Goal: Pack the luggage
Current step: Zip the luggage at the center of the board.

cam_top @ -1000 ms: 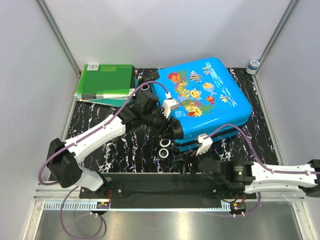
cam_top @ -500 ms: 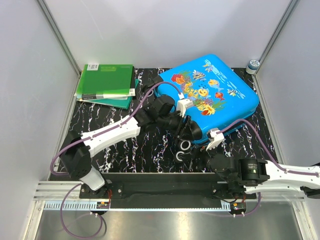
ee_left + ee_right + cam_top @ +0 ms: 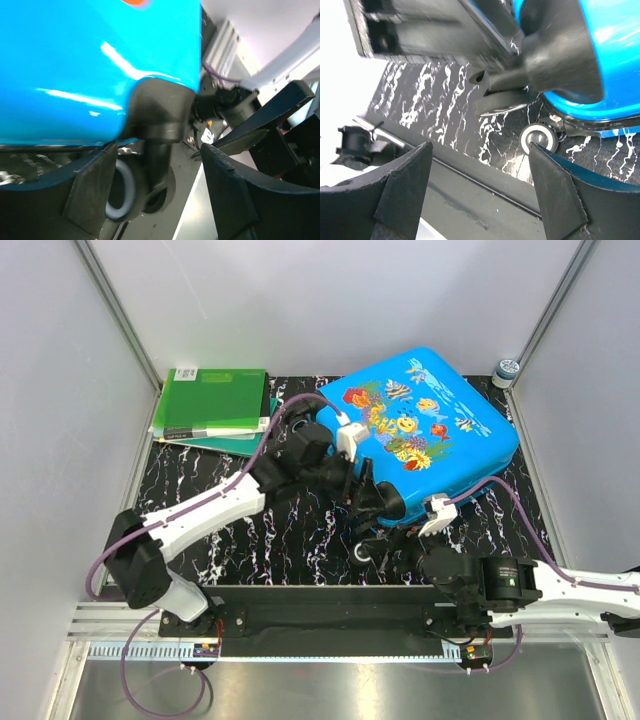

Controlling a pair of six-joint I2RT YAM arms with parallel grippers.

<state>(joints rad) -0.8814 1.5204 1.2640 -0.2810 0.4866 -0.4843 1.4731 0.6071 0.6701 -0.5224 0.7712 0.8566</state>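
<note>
luggage (image 3: 420, 430): turned slightly and slid; its near corner now lies farther from the green folders (image 3: 210, 400) than a second ago, and its long side has swung away from them.
wheel (image 3: 362, 553): carried along with that corner, farther from the green folders; two showed side by side before, one shows plainly now.
left gripper (image 3: 385, 505): stayed by the same near corner of the luggage, moving with it farther from the green folders; fingers spread either side of the wheel housing.
right gripper (image 3: 400, 545): shifted a little farther from the green folders.
</note>
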